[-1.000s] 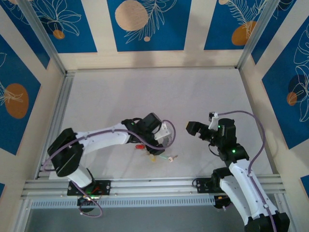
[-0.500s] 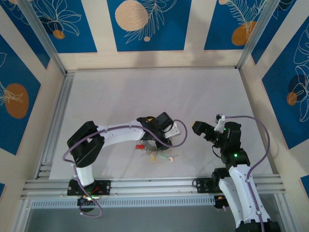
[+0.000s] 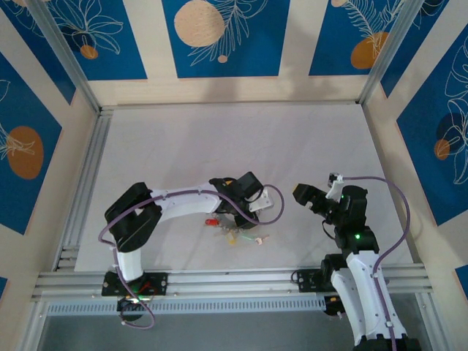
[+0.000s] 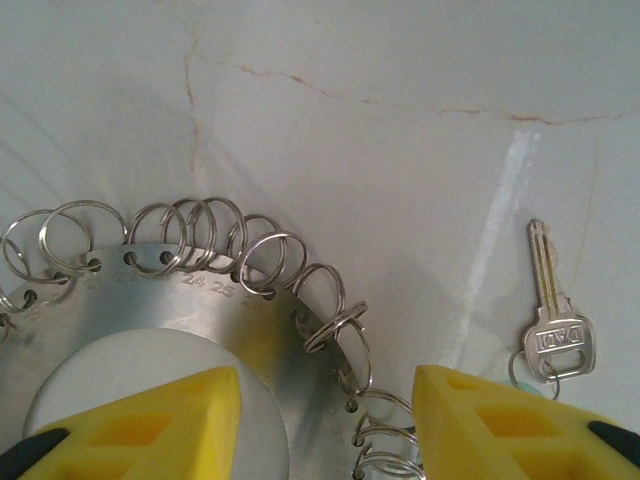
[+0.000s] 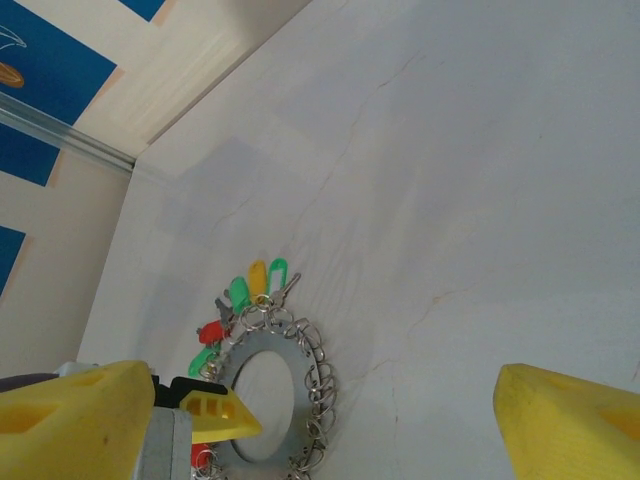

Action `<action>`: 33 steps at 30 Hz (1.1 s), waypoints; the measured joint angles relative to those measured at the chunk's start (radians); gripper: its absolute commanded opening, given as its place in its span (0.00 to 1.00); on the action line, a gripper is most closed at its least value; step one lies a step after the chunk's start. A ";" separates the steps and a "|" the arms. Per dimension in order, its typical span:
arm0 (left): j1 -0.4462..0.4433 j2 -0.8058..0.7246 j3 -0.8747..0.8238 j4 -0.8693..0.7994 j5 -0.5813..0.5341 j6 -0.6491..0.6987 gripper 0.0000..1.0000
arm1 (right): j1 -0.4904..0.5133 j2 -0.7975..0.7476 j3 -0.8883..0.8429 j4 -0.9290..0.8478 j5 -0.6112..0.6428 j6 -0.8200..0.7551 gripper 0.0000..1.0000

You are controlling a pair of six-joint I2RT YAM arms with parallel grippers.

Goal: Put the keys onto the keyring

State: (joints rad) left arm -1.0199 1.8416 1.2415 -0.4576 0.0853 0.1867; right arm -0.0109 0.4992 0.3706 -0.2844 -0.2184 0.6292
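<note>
Closing my spread left gripper [image 4: 328,395] could skid the flat grey metal keyring [image 4: 200,300] away; right gripper [image 5: 325,395] hangs spread too.

The flat grey keyring [image 4: 190,295] lies with its rim between the left jaws; coloured keys [image 5: 250,285] fan off it, one silver key [image 4: 555,325] just outside them.

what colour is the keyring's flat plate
Silver-grey bare metal; the keyring shows best in the left wrist view.
</note>
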 measured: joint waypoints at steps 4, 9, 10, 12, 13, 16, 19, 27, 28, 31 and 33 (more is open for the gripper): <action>-0.006 0.000 -0.014 -0.003 0.014 0.002 0.59 | -0.003 0.000 -0.005 0.006 -0.004 0.000 0.88; -0.011 0.000 -0.020 -0.004 0.028 0.003 0.70 | -0.006 0.000 -0.006 0.009 -0.012 0.000 0.87; -0.011 0.000 -0.021 -0.003 0.030 0.003 0.69 | -0.008 0.000 -0.008 0.011 -0.013 0.000 0.87; -0.012 0.000 -0.022 -0.003 0.029 0.003 0.64 | -0.011 0.000 -0.012 0.015 -0.018 0.000 0.87; -0.012 0.001 -0.022 -0.003 0.029 0.004 0.60 | -0.012 0.000 -0.014 0.017 -0.019 0.000 0.87; -0.012 0.006 -0.022 -0.002 0.025 0.006 0.51 | -0.017 0.000 -0.016 0.018 -0.023 0.000 0.87; -0.012 0.022 -0.021 -0.002 0.023 0.012 0.42 | -0.023 -0.006 -0.016 0.019 -0.026 0.000 0.87; -0.012 0.041 -0.021 0.000 0.018 0.015 0.33 | -0.042 -0.014 -0.016 0.021 -0.035 0.000 0.87; -0.012 0.042 -0.021 0.001 0.017 0.015 0.32 | -0.042 -0.014 -0.016 0.021 -0.036 0.000 0.87; -0.012 0.047 -0.021 0.007 0.015 0.015 0.29 | -0.042 -0.015 -0.016 0.021 -0.039 0.000 0.87; -0.012 0.056 -0.020 0.010 0.014 0.015 0.26 | -0.042 -0.019 -0.016 0.021 -0.042 0.000 0.87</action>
State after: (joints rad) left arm -1.0317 1.8973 1.2213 -0.4480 0.0998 0.2016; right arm -0.0528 0.4805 0.3546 -0.2634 -0.2600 0.6292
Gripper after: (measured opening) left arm 0.284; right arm 0.870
